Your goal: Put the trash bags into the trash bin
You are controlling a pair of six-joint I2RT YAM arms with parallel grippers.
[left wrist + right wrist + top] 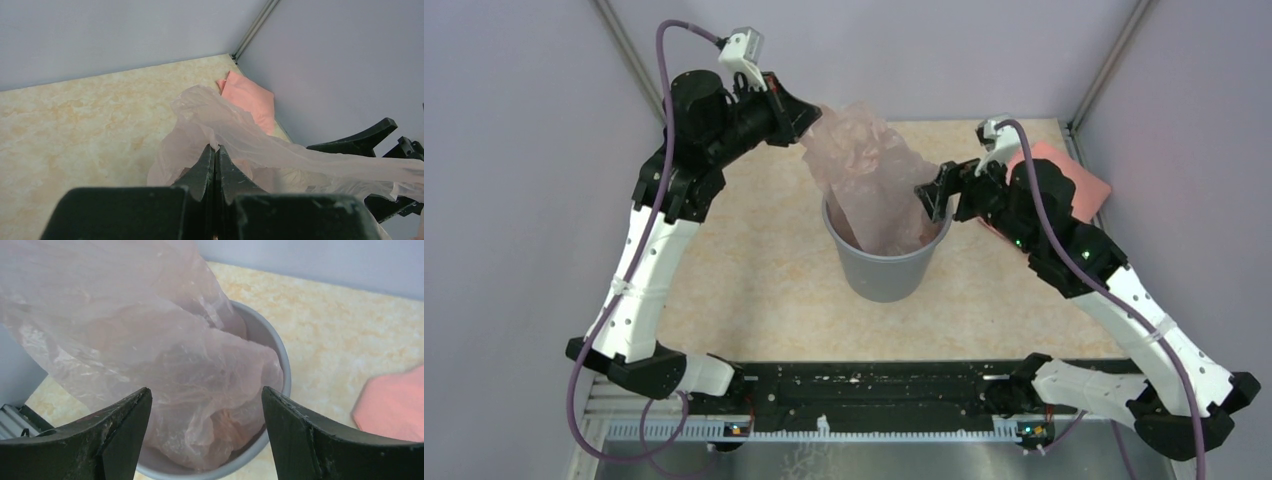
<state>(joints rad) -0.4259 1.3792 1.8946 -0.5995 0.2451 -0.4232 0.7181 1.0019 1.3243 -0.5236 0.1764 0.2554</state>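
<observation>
The pink trash bag (869,170) sits half inside the grey bin (884,275) at frame centre, its top bunched above the rim and pinched in the left gripper (812,122). The right gripper (932,197) gapes empty beside it; I'd say the stuffing-down remains.

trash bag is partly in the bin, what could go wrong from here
Most of the trash bag rises above the trash bin, pinched by the shut left tool; released now, it may spill over the rim. The open right tool sits at the rim and could tip the bin.
</observation>
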